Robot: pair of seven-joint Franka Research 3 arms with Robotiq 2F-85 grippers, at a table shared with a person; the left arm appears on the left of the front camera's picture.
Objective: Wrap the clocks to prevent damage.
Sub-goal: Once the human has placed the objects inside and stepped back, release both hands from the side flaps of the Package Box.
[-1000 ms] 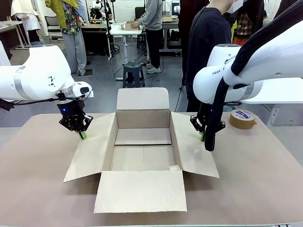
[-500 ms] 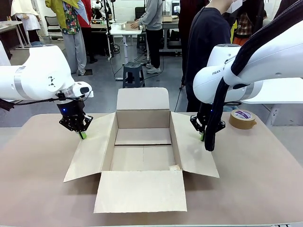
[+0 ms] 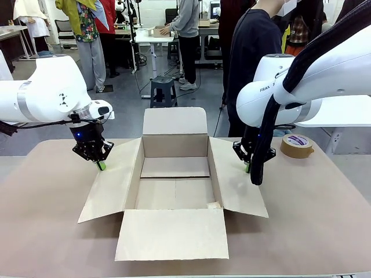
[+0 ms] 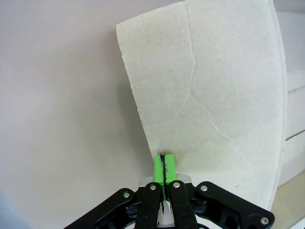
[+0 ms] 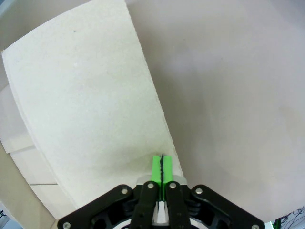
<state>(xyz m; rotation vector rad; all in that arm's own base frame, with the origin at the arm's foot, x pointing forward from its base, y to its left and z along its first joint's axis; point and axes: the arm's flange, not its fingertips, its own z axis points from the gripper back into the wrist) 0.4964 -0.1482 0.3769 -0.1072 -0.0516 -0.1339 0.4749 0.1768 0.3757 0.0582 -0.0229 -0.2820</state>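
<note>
One tabletop (image 3: 46, 231) carries an open carton (image 3: 175, 146) at mid-frame. We see the left gripper (image 3: 101, 165) at the carton's left flap (image 3: 110, 185) and the right gripper (image 3: 247, 168) at its right flap (image 3: 237, 185). Both sets of jaws are pressed together on nothing. A tape roll (image 3: 297, 146) sits far right. We see no clocks, so we judge neither arm nearer.

Robotics lab, two white robot arms (image 3: 52, 92) at a table (image 3: 46, 231), workbenches (image 3: 145, 38) and people (image 3: 186, 23) behind

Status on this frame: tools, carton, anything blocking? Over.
Left tool shut at carton left flap; right tool shut at right flap. Carton open, flaps spread. Tape roll aside, nothing blocking.
</note>
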